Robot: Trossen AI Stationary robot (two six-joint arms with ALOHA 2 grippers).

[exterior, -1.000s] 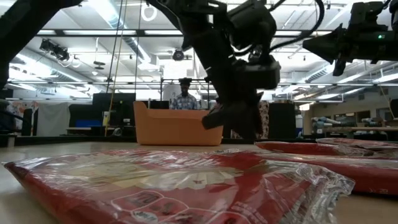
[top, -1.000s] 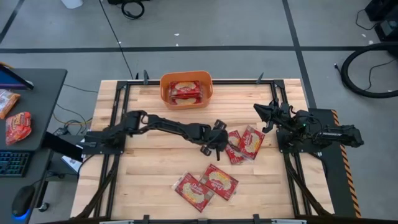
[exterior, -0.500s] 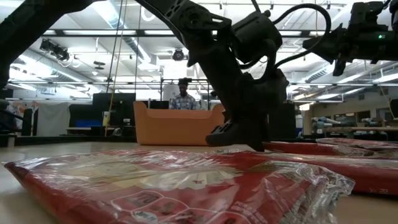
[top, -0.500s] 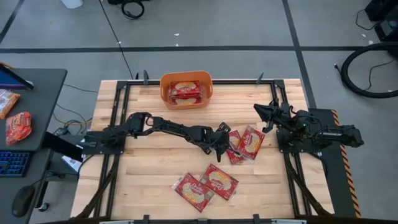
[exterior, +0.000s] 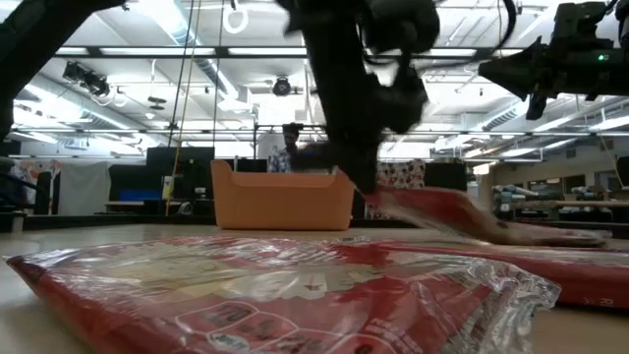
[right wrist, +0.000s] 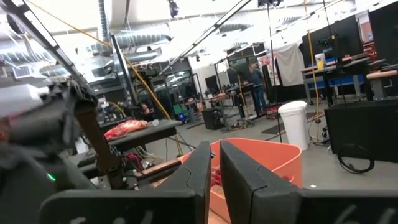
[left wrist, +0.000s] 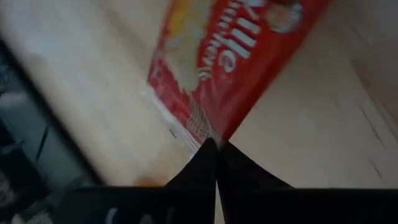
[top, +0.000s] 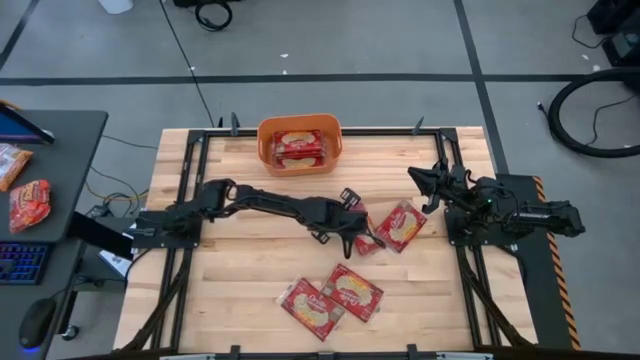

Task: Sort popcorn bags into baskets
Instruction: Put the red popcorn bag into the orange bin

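- Left gripper [top: 358, 231], frame centre, fingers pinched on one popcorn bag [top: 364, 236] by its edge, lifting for carrying.
- Orange basket [top: 300, 146], upper centre, already holds bags.
- Right gripper [top: 420, 178], idle at right, fingers nearly closed, empty.

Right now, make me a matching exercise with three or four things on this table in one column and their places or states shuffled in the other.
Things:
1. left gripper
2. right gripper
3. orange plastic tub
4. pair of flat red popcorn bags

States:
A. far table edge, a bag inside
B. lying near the front edge
C. pinching a red bag's corner
D. waiting at the right side

Pairs: 1-C, 2-D, 3-A, 4-B
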